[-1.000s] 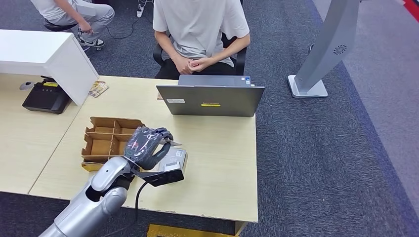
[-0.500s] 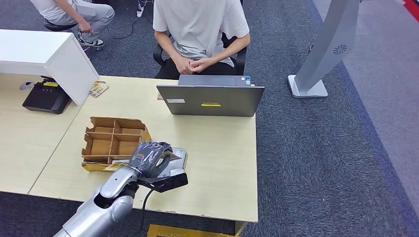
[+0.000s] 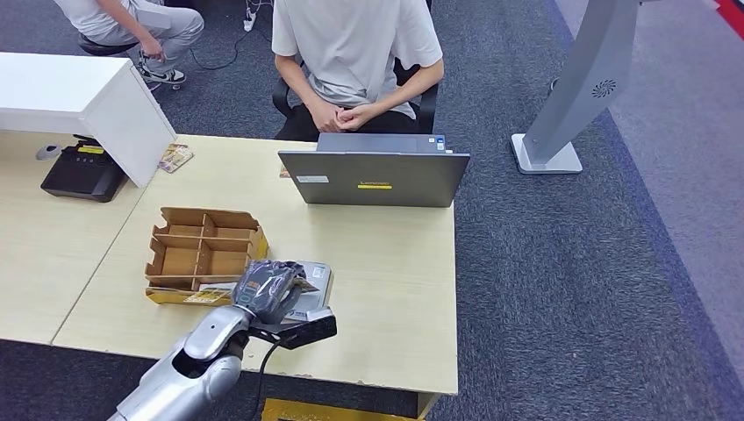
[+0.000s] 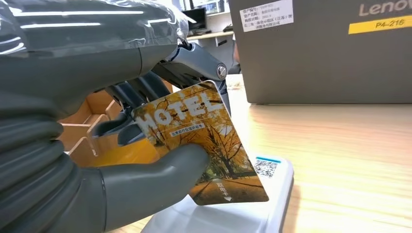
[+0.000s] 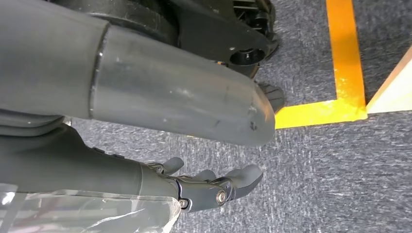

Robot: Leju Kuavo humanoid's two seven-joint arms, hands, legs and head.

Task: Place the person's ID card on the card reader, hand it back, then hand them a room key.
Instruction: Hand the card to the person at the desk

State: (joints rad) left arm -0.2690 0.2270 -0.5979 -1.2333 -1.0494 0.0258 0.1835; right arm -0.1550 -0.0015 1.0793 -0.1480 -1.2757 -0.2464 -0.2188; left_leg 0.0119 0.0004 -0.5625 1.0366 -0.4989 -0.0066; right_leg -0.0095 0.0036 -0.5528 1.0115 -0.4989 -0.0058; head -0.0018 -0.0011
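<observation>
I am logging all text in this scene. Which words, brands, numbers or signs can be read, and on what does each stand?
"HOTEL": on the card held by the left hand.
"Lenov", cut off by the frame edge: on the laptop lid.
"P4-216": on the yellow sticker on that lid.
White label on the lid: small Chinese asset-tag text, only partly readable.
QR code on the card reader: not readable.

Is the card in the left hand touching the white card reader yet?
Cannot tell. In the left wrist view the card's lower edge overlaps the reader, showing neither contact nor gap.
</observation>
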